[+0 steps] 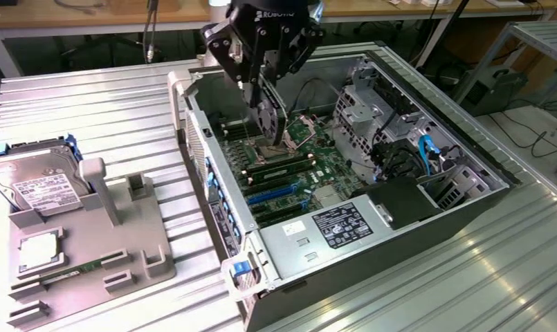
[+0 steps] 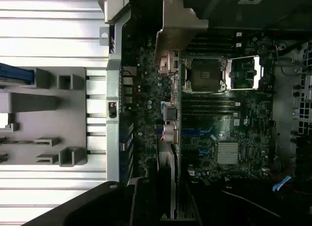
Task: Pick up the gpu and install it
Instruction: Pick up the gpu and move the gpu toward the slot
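One thin, flat, dark gpu (image 1: 273,124), metal-bracketed, in pincer (image 1: 262,93)

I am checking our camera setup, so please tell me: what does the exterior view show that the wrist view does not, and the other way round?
The exterior view adds: the hand closed on the gpu, the hard drive standing in the grey holder, and the labelled power supply.
The wrist view adds: the gpu seen edge-on, with the flat face of its silvery bracket.
Both share: the gpu above the motherboard, the grey holder, and the open computer case.
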You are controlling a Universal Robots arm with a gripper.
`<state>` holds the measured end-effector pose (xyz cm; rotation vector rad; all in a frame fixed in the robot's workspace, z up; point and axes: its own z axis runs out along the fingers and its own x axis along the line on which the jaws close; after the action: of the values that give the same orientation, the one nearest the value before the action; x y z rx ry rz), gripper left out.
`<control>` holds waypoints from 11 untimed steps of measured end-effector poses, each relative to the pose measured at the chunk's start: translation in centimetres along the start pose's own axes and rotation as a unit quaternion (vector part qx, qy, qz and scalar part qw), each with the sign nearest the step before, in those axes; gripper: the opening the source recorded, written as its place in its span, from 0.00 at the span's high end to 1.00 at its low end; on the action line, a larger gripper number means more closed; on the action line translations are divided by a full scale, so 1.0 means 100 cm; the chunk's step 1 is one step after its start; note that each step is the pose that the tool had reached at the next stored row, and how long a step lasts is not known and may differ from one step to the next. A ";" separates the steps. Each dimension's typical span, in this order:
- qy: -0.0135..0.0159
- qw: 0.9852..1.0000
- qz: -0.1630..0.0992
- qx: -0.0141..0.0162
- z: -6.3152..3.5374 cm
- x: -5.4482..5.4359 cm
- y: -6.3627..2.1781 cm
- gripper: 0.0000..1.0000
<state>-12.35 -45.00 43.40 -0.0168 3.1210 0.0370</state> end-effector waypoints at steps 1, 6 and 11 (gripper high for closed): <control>0.000 1.000 0.000 0.000 0.0003 -0.019 -0.0002 0.73; 0.000 1.000 0.000 0.000 0.0015 -0.072 -0.0008 0.73; 0.000 1.000 0.000 0.000 0.0019 -0.090 -0.0010 0.73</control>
<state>-3.39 -45.01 43.39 -0.0169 3.1210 0.0370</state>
